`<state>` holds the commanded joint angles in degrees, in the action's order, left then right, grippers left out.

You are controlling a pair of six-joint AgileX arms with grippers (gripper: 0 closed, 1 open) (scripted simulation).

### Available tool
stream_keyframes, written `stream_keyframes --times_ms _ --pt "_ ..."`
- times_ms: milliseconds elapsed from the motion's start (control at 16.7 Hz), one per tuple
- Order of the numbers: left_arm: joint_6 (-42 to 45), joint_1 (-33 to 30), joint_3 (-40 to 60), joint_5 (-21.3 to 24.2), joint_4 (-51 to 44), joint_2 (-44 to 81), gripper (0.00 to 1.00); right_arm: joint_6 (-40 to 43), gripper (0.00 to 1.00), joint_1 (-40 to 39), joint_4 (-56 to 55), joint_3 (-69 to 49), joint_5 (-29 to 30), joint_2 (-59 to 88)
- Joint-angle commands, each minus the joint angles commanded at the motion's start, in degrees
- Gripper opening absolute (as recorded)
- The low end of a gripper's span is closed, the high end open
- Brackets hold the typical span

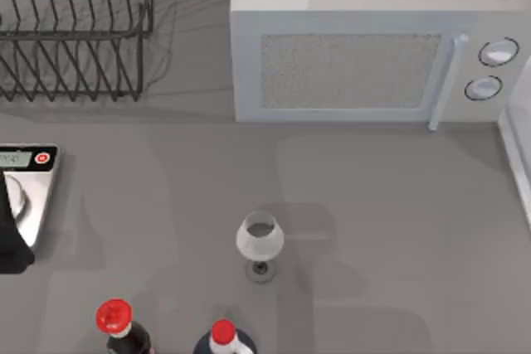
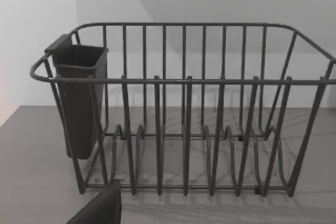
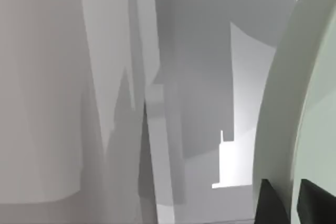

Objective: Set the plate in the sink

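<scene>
From above, the sink [image 1: 514, 155] shows as a thin white rim at the table's [image 1: 373, 205] right edge, beside the microwave [image 1: 365, 47]; the left arm sits parked at the left edge by the scale [image 1: 29, 188], whose display is unreadable. The left wrist view faces a dish rack [image 2: 184, 108]. In the right wrist view the plate [image 3: 310, 103] stands edge-on, close by the right gripper [image 3: 291, 205]; whether its jaws clamp it cannot be told. A loose hold could drop the plate short of the basin

Pretty muted palette: grey table [image 1: 373, 230], white microwave [image 1: 348, 64] with a speckled grey door panel, dark grey wire rack [image 2: 199, 124] with a matching dark cup. The silver scale [image 1: 29, 192] has a red button, both bottles [image 1: 116, 325] have red caps, and the plate [image 3: 315, 119] is pale mint green.
</scene>
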<state>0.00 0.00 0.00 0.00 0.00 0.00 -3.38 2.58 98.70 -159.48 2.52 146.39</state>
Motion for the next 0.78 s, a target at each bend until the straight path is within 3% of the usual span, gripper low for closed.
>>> stream_keyframes --times_ms 240,540,780 --pt "0.0 0.0 0.0 0.0 0.0 0.0 1.0 6.13 0.0 2.01 1.63 -5.95 -1.74 8.16" --pt "0.0 0.0 0.0 0.0 0.0 0.0 1.0 6.7 0.0 2.11 1.84 -6.41 -1.96 8.74" --pt "0.0 0.0 0.0 0.0 0.0 0.0 1.0 6.7 0.3 2.11 1.84 -6.41 -1.96 8.74"
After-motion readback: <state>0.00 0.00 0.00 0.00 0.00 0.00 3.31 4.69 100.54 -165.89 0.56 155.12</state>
